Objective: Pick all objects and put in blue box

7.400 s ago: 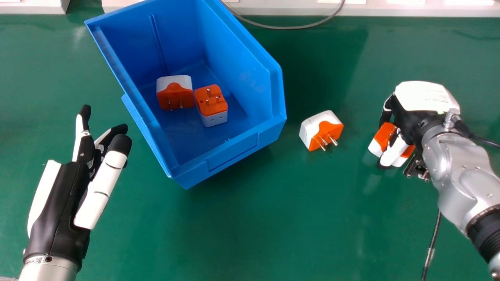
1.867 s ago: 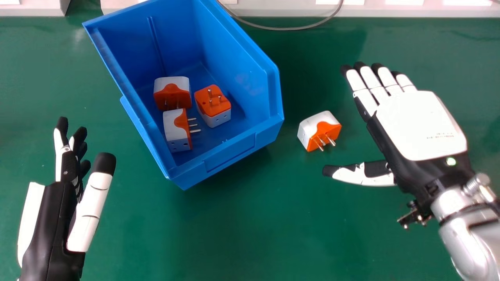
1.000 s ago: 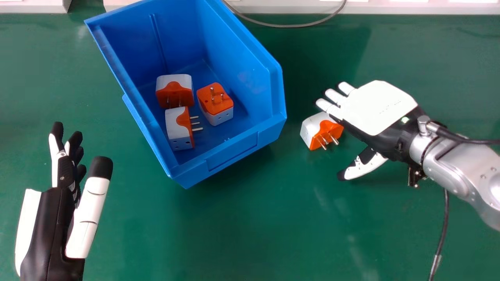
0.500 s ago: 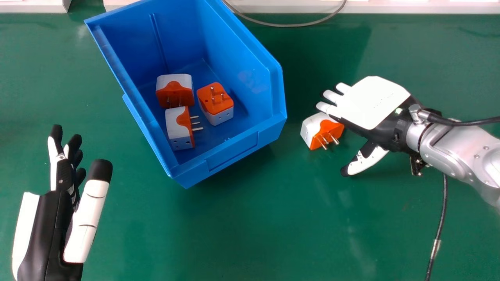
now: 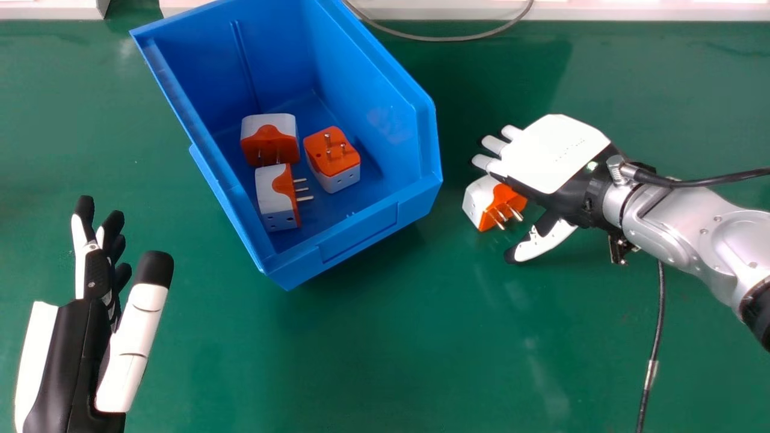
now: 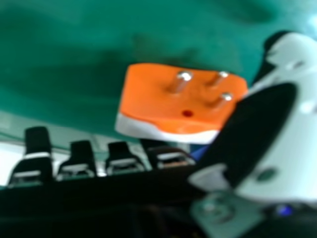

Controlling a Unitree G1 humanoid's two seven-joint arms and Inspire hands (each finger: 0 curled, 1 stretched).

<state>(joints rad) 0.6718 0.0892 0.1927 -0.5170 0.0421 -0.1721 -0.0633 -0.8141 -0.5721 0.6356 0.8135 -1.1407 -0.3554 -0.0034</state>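
The green worktop point(image 5: 385, 361) carried everything: the left robot hand point(image 5: 72, 355) was relaxed, left of the blue box point(image 5: 355, 240), where three adapters point(image 5: 271, 144) lay as the task wanted. Farther right, the loose adapter point(image 5: 478, 201) sat partly beneath the released right robot hand point(image 5: 556, 153), thumb apart, presumably to straddle it for grasping.

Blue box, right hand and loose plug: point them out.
Blue box point(image 5: 361, 233): head view, on its near wall.
Right hand point(image 5: 554, 153): head view, on its white back.
Loose plug point(image 6: 152, 98): right hand view, orange face.
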